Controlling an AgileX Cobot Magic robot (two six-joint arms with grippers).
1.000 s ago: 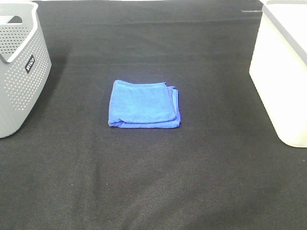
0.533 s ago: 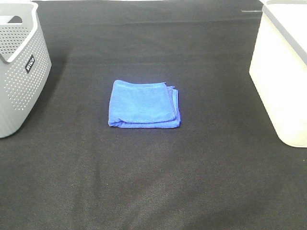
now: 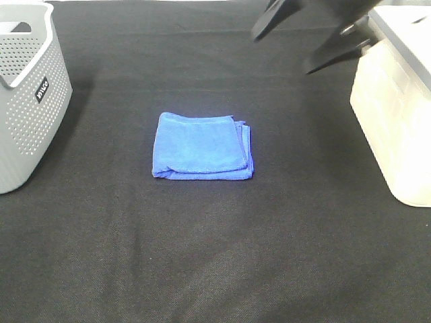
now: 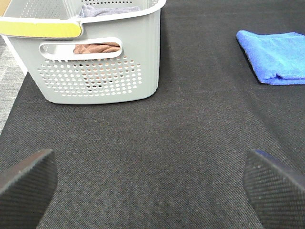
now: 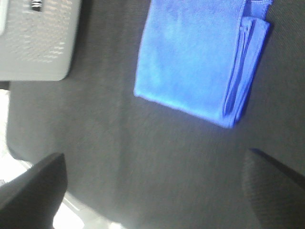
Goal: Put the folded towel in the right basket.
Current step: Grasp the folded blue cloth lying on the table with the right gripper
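While left gripper (image 4: 152,186), right gripper (image 3: 281,52) gape, folded towel (image 3: 202,146), grey basket (image 3: 30,108), label (image 3: 43,89) unreadable.

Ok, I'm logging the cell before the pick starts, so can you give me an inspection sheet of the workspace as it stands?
Surface: black woven mat, lying flat.
Job's things: blue folded towel lies mid-mat, ungripped; cream right basket stands at the right edge, inside hidden.
Clutter: grey perforated left basket at the left edge, holding brownish and grey cloths.
Grippers: left gripper open, empty, over bare mat; right gripper open, empty, in the air beyond the towel.
Cables: nothing seen.
Surroundings: pale strip past the mat edge beside the left basket.
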